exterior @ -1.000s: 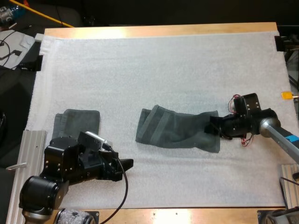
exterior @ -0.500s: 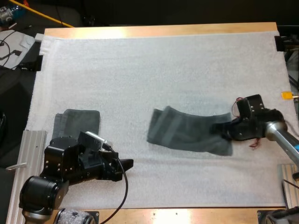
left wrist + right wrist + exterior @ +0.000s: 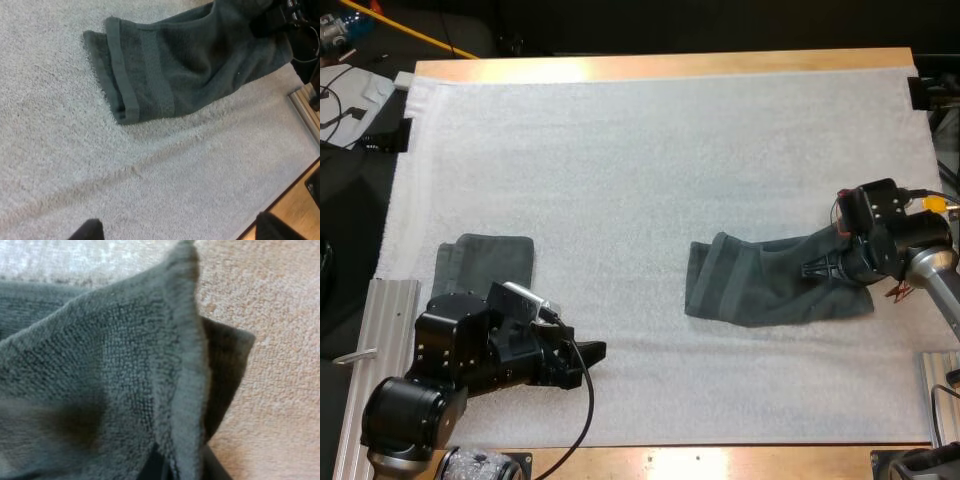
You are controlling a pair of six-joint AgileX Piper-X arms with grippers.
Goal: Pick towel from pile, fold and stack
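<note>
A dark grey-green towel (image 3: 760, 288) lies stretched out on the white mat (image 3: 650, 150), right of centre. My right gripper (image 3: 827, 268) is shut on its right end, and up close the towel's hemmed edge (image 3: 182, 365) is pinched between the fingers (image 3: 151, 466). My left gripper (image 3: 588, 352) rests low near the front left, open with nothing between its fingertips (image 3: 90, 231). Its camera looks across bare mat at the towel's folded end (image 3: 150, 75) and the right gripper (image 3: 280, 15) beyond. A folded towel (image 3: 485, 262) lies at the left, partly hidden by my left arm.
A metal rail (image 3: 380, 330) runs along the table's left front edge, and another (image 3: 938, 395) at the right front. The table's wooden far edge (image 3: 660, 66) borders the mat. Cables and clutter (image 3: 350, 90) lie off the table at the far left.
My right gripper has dragged the towel to the right across the mat, roughly a seventh of the mat's width. The left arm and the folded towel have not moved.
</note>
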